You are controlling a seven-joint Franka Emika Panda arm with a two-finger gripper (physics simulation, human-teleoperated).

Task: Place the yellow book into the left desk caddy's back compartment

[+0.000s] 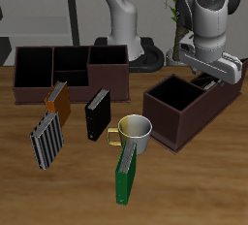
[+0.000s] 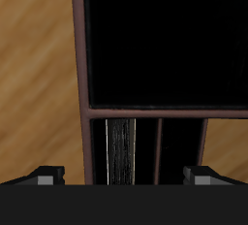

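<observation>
My screen shows a table [image 1: 194, 195] of warm brown wood grain. The long caddy [image 1: 108, 74] and the angled caddy [image 1: 184, 124] are both dark reddish-brown outside and black inside. The yellow book [image 1: 56, 98] leans toward orange. I also see a black book [image 1: 97, 115], a striped book [image 1: 46, 140] in grey and black lines, and a green book [image 1: 123, 176]. The mug [image 1: 140, 137] is pale grey with a yellowish handle. The robot arm [image 1: 124, 16] is white.

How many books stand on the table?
4: yellow book nearest the long caddy, black book beside it, striped book nearer the front edge, green book before the mug. Another is mostly hidden inside the angled caddy.
</observation>
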